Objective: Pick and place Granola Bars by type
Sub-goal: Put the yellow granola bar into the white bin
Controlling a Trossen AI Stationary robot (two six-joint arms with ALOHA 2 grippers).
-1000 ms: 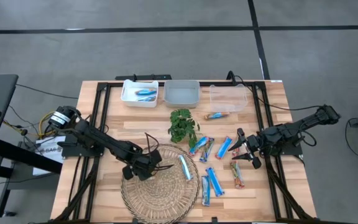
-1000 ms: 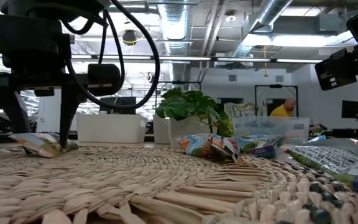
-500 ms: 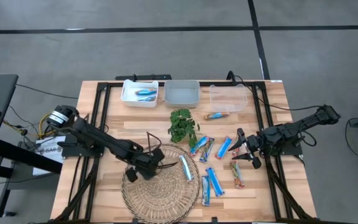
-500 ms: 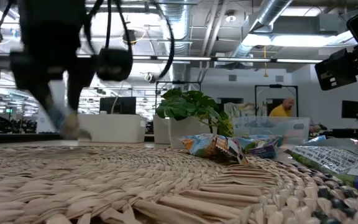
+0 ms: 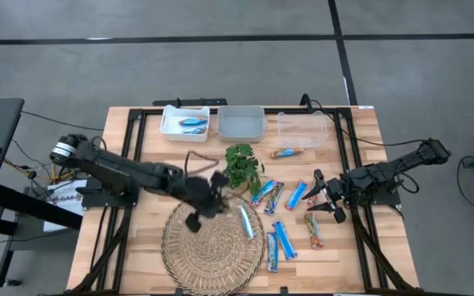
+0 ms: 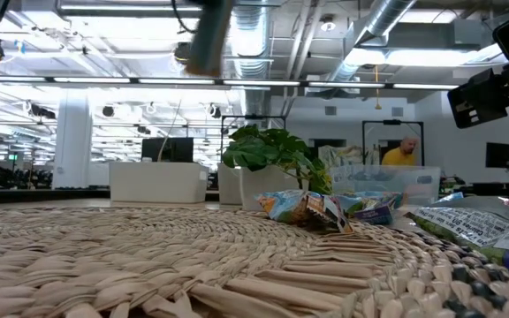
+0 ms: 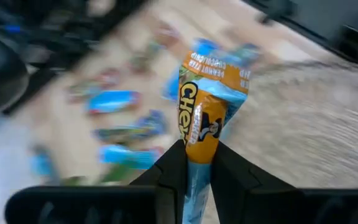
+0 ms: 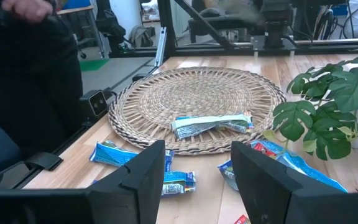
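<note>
My left gripper (image 5: 210,203) hangs above the far part of the round woven mat (image 5: 212,251), shut on a granola bar (image 7: 205,106) with an orange and light-blue wrapper. Another bar (image 5: 245,222) lies flat on the mat's right part. Several more blue bars (image 5: 280,240) and a reddish one (image 5: 313,230) lie on the wood between the mat and my right gripper (image 5: 319,197). That gripper stands open near the table's right side, with nothing between its fingers (image 8: 143,177). My left gripper pinches the bar between its two fingers (image 7: 174,169), on the orange-labelled stretch (image 7: 199,146) toward the end nearer the wrist. The wrapper is squeezed narrow there. The fingers slant down from the table's left, along the bar. The bar sticks out ahead of them, clear of the mat.
Three bins stand along the far edge: a white one (image 5: 185,123) with blue bars in it, a grey one (image 5: 241,123) and a clear one (image 5: 303,130). A single bar (image 5: 285,153) lies before the clear bin. A small green plant (image 5: 241,166) stands just beyond the left gripper.
My left gripper has taken hold of the bar that lay on the mat's left part and lifted it clear. It has risen out of the low view and swung toward the far right, nearer the plant, tipping from pointing steeply down to a shallower slant.
</note>
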